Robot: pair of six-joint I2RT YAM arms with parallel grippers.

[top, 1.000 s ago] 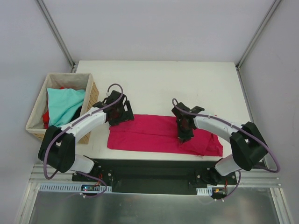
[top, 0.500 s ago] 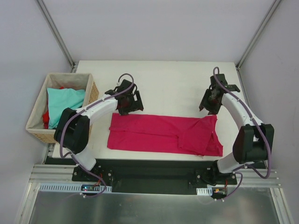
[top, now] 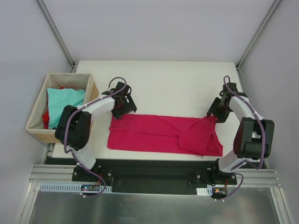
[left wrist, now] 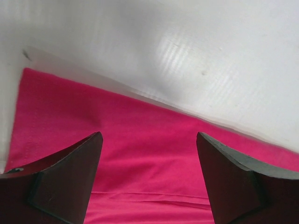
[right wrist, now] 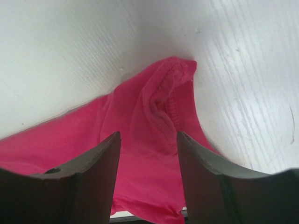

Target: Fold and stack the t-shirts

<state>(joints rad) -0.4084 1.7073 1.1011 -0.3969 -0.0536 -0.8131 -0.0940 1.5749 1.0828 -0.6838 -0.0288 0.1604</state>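
The crimson tee (top: 154, 133) spread flat, one gripper set at each far corner.
The tee is laid just right of the basket (top: 36, 112), long axis running left to right. Its far-left corner is seen under the left gripper (left wrist: 148, 140), jaws spread wide and empty. Its bunched far-right corner lies just ahead of the right gripper (right wrist: 147, 136), jaws parted more narrowly, nothing held. A pinch at both corners is judged next.
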